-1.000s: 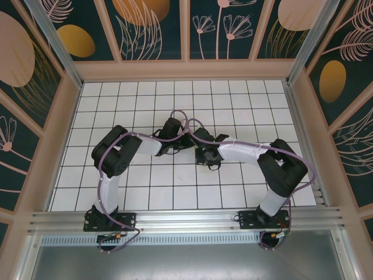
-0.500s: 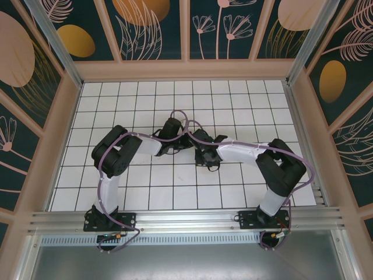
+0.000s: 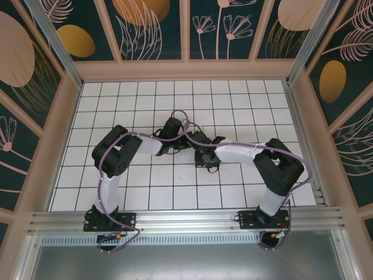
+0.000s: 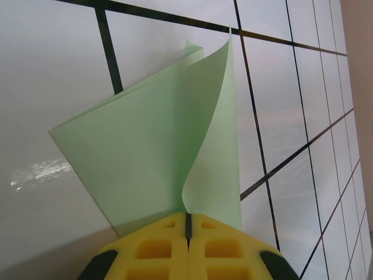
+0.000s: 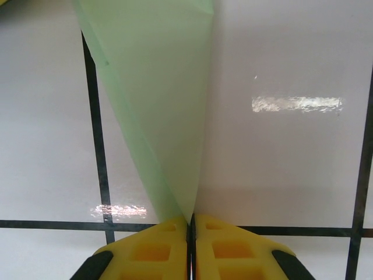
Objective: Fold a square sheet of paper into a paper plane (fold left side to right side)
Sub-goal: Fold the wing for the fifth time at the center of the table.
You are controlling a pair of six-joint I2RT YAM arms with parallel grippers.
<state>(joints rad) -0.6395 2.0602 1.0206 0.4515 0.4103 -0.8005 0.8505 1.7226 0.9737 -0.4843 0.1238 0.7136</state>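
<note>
A pale green paper (image 4: 145,157) sits mid-surface between the two arms, partly raised off the white tiled surface (image 4: 52,52). The left end effector (image 4: 187,217) is clenched on one edge, where a flap curls over loosely. The right end effector (image 5: 191,219) is partly open around a corner. For a clean fold, the edges should meet squarely before any crease is pressed. The paper narrows to a point at the right end effector, and its long axis runs away from there.
</note>
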